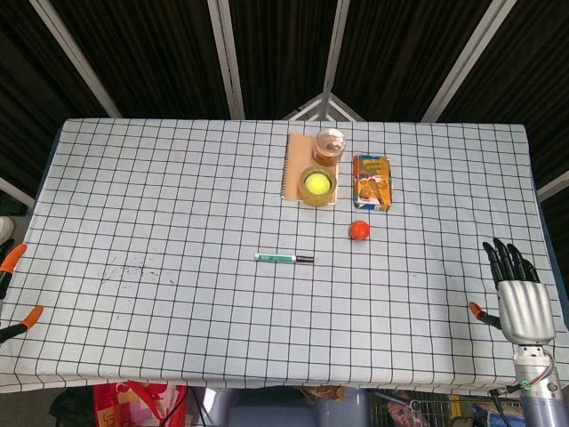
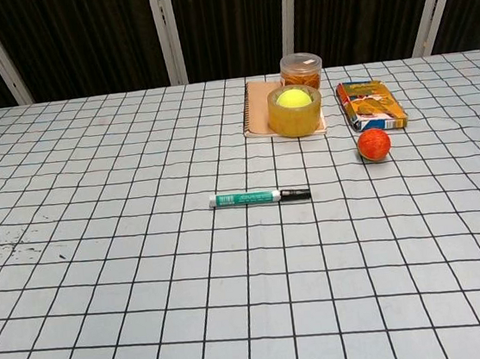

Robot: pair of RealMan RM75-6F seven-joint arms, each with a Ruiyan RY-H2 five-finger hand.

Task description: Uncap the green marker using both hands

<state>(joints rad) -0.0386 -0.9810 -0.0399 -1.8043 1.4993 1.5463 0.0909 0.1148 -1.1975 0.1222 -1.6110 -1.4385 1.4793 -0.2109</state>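
So far nothing of the task is under way, by my reading. Green marker (image 1: 284, 258) is lying flat near the middle of the checked surface (image 1: 133, 196), long axis running 9-to-3 o'clock, dark cap end pointing toward 3. Cap is sitting on the barrel; no robot hand is touching it.

Right robot hand (image 1: 518, 286) is hovering at roughly 4 o'clock from the marker, well apart, out by the surface's right edge. Fingers are showing spread and straight, pointing toward 12, holding nothing. Chest view is not showing it at all.

Left robot hand: only orange tips (image 1: 18, 286) are showing at the far left edge, about 8 o'clock from the marker. They belong to that hand, and its fingers are held well apart.

Clutter at 1 o'clock from the marker: orange ball (image 2: 375, 143) nearest, then tape roll (image 2: 295, 111) with a yellow ball (image 2: 294, 98) sitting in it, resting on a notebook (image 2: 256, 108); clear jar (image 2: 300, 69) behind, colourful box (image 2: 371, 104) beside.

Judging what is left: everything — reaching, gripping barrel and cap, pulling apart.
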